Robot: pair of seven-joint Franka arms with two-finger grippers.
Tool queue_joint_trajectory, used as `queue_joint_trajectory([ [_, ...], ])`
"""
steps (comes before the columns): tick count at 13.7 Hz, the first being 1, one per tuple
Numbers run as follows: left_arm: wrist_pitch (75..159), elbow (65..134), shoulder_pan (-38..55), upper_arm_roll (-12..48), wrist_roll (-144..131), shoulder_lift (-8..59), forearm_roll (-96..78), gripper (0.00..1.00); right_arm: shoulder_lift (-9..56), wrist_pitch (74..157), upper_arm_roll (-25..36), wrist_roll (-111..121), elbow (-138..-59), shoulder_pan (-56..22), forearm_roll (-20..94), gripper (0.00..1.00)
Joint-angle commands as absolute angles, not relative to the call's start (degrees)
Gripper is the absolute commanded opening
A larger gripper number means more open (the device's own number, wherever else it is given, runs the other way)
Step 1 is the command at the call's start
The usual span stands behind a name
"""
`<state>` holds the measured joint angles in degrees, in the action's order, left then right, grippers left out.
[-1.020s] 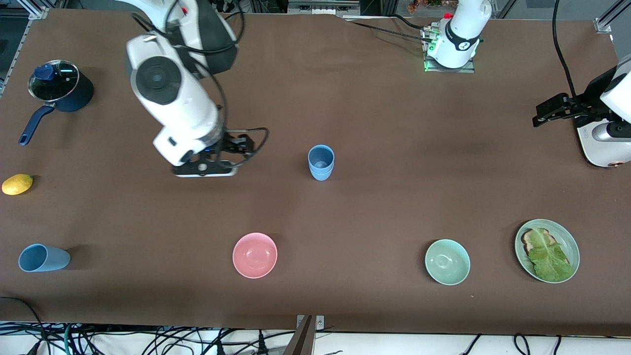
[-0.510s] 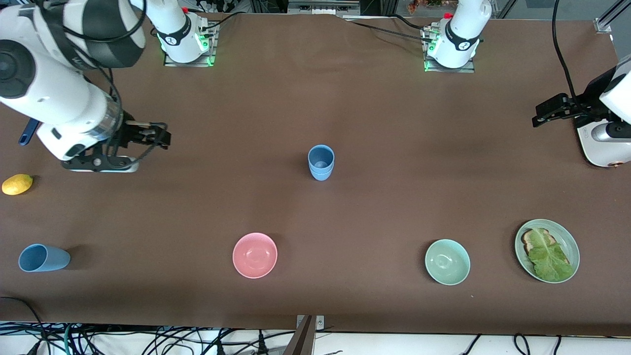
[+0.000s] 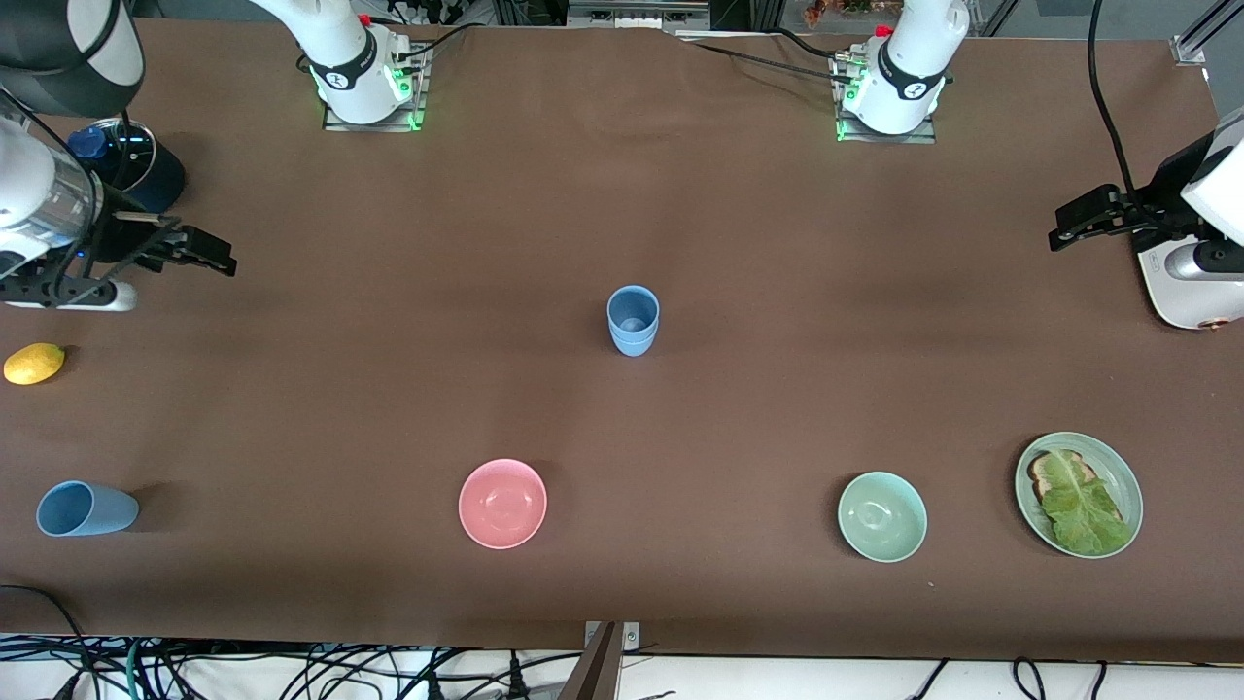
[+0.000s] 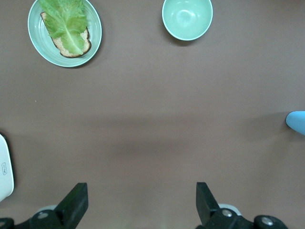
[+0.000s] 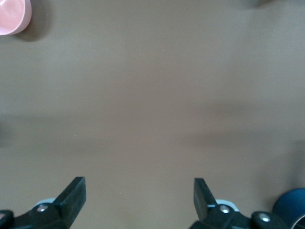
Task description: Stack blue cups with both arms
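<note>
Two blue cups (image 3: 633, 321) stand nested upright at the table's middle; their edge (image 4: 298, 122) shows in the left wrist view. A third blue cup (image 3: 86, 508) lies on its side near the front camera at the right arm's end. My right gripper (image 3: 216, 260) hangs open and holds nothing, over the table beside the saucepan; its wrist view shows bare tabletop between the jaws (image 5: 138, 198). My left gripper (image 3: 1067, 226) waits open and holds nothing at the left arm's end, bare table between its jaws (image 4: 140, 202).
A dark navy saucepan (image 3: 146, 175) with a glass lid stands under the right arm. A lemon (image 3: 34, 363) lies nearer the camera. Nearest the camera are a pink bowl (image 3: 502, 503), a green bowl (image 3: 882, 516) and a plate (image 3: 1127, 486) of bread and lettuce.
The right arm has swung from beside the nested cups toward its own end of the table, uncovering its base. Its gripper stayed open. The left arm and all cups have not moved.
</note>
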<state>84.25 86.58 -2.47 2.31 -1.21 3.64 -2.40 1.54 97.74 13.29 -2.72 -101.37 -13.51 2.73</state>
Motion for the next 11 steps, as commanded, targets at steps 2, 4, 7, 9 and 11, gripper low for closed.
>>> queue_joint_trajectory([
  [2, 83.58, 85.6, -2.37, 2.2, -1.49, 3.96, -3.6, 1.0, -3.07, 98.61, 4.49, -3.07, -102.92, -5.72, 2.11, 1.0],
  [4, 83.5, 85.61, -2.37, 2.2, -1.49, 4.04, -3.52, 1.0, -3.6, 99.14, 4.22, -2.99, -101.87, -3.53, 0.37, 1.0],
  [7, 83.41, 85.69, -2.37, 2.2, -1.49, 3.96, -3.52, 1.0, -3.95, 98.35, 2.2, -2.99, -101.69, -1.67, -1.93, 1.0],
  [9, 83.06, 86.13, -2.37, 2.46, -1.49, 3.52, -3.6, 1.0, -4.92, 97.38, 0.54, -7.96, -102.39, -1.41, -1.93, 1.0],
  [11, 82.88, 86.22, -2.64, 3.77, -1.49, 3.17, -3.43, 1.0, -5.01, 97.38, -0.87, -11.51, -102.48, -0.79, -1.59, 1.0],
])
